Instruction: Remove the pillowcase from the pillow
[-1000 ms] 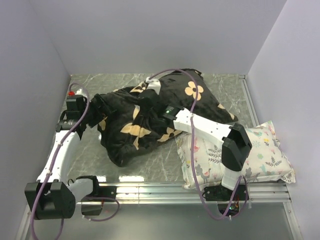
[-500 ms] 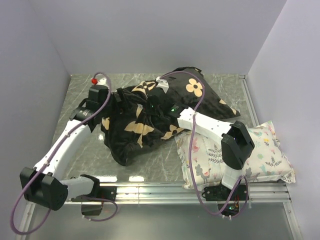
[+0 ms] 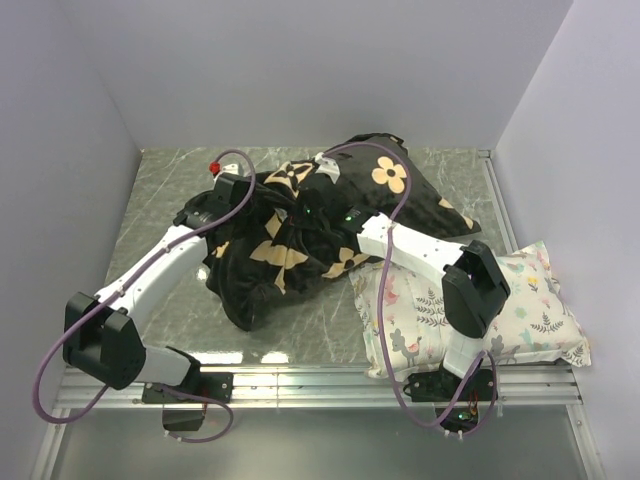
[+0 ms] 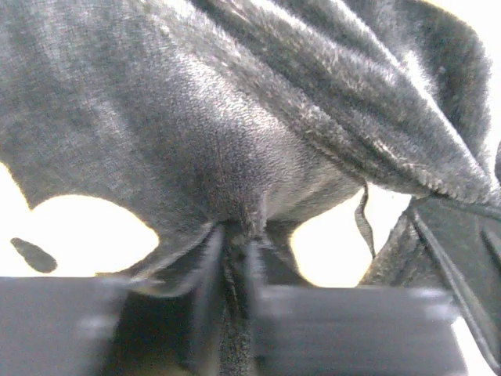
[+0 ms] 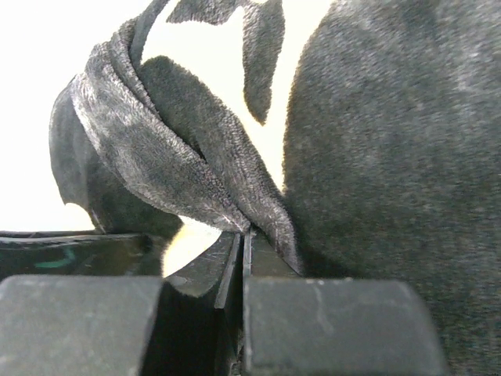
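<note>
The pillowcase lies bunched on the desk, just left of the floral pillow. Your left gripper is nearly closed, pinching a plush fold. The right gripper is clamped on another. The fabric looks soft, light and slippery, so grip whole folds, not nap.

We find the middle of the surface taken up by the heaped pillowcase, which reaches almost to the back wall. The floral pillow fills the near right corner, close by the right wall. The right arm lies across that pillow, and the left arm slants over the near left. We see bare marble along the left wall, in a strip before the heap, and at the far right corner.
</note>
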Available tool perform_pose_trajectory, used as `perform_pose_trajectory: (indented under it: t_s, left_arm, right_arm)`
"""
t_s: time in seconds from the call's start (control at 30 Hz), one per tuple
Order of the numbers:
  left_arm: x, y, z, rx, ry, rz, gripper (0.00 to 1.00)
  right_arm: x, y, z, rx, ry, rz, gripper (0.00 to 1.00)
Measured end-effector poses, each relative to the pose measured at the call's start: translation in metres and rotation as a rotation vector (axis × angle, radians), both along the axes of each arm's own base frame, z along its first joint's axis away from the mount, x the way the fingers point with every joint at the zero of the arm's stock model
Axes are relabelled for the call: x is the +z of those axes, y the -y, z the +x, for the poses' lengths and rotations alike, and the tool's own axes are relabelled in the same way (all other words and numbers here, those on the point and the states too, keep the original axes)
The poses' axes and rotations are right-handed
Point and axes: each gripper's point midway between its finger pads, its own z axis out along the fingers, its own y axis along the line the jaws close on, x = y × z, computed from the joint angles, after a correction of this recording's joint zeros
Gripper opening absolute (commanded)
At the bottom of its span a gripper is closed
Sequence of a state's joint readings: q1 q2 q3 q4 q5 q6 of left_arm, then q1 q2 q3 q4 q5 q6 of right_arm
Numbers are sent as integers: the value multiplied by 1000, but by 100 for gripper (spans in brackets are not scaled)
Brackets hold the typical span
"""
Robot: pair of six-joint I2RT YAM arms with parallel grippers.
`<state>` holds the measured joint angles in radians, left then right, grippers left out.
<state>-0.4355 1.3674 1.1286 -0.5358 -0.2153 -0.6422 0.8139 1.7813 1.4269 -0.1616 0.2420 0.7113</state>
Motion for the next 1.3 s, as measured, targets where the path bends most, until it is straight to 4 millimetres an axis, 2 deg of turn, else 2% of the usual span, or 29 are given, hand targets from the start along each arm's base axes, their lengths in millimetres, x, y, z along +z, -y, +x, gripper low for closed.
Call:
perform_pose_trajectory:
  t_s: [0.03,0.17,0.33,0.4,0.53,0.6,0.7,0.87,0.93,1.0,1.13,1.23,1.27,1.3]
  left_arm:
    - [2,-2,1,11,5,9,1]
    - [15,-8,4,36,39,15,0]
    - [39,-40,7,122,88,-17,0]
    - [48,-60,7,168,103,-37,0]
    - [57,-127,-5,349,126,-27,0]
    - [53,-146,-15,396,125,-50,1]
    - [28,-157,-24,408,68,-115,1]
    - [-26,-150,-21,369,-69,-183,0]
    - [-41,-144,-20,346,-106,-209,1]
    - [-45,-139,-19,324,-118,-222,0]
    - [-42,-134,-16,285,-108,-201,0]
    - [-41,-129,-8,255,-109,-165,1]
    - [-42,-128,-7,249,-111,-155,1]
    - [-43,-127,-5,245,-113,-144,1]
  right_arm:
    - [0,1,1,-1,1,-3,0]
    - [0,7,7,-8,6,-8,0]
    - [6,27,19,-49,15,-1,0]
    - [9,39,25,-75,17,3,0]
    - [2,70,36,-134,-12,16,0]
    - [-3,82,39,-149,-32,45,0]
    - [-8,85,34,-135,-59,86,0]
    - [-13,83,28,-113,-63,107,0]
    - [-16,83,26,-108,-62,109,0]
    - [-20,81,23,-99,-62,101,0]
    - [-20,77,20,-86,-38,58,1]
    - [-14,75,19,-78,-16,10,32]
    - [-11,74,18,-71,-8,-9,47]
    - [-7,71,17,-60,2,-27,53]
